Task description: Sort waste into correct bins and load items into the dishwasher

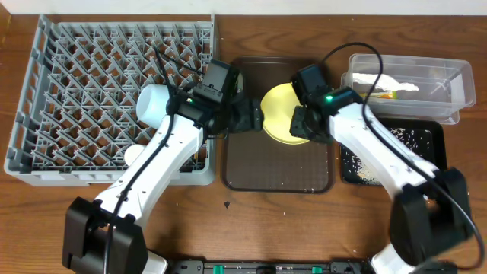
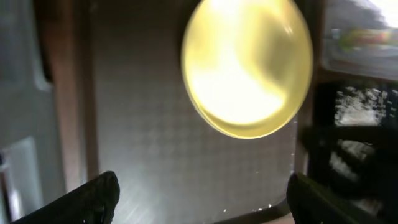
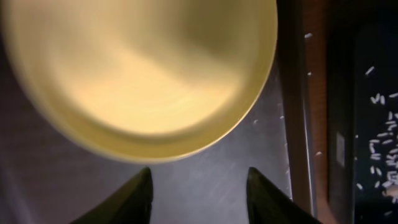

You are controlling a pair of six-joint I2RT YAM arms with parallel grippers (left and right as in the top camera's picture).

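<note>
Your yellow plate [image 1: 280,114] rests at the brown tray's [image 1: 251,171] 1 o'clock, likely stiff, light and slick, so with left hand [image 2: 199,199] and right hand [image 3: 199,193] both spread empty, pinch the rim at the right hand's 12 o'clock.

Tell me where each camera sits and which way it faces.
Overhead: above the table, facing straight down; shows the left arm, the right arm, the dish rack, the brown tray.
Left wrist: on the left arm, facing the yellow plate; open left gripper at the bottom.
Right wrist: close over the plate, black tray at right; open right gripper below.
Shared: both wrist views see the plate on the brown tray.
</note>
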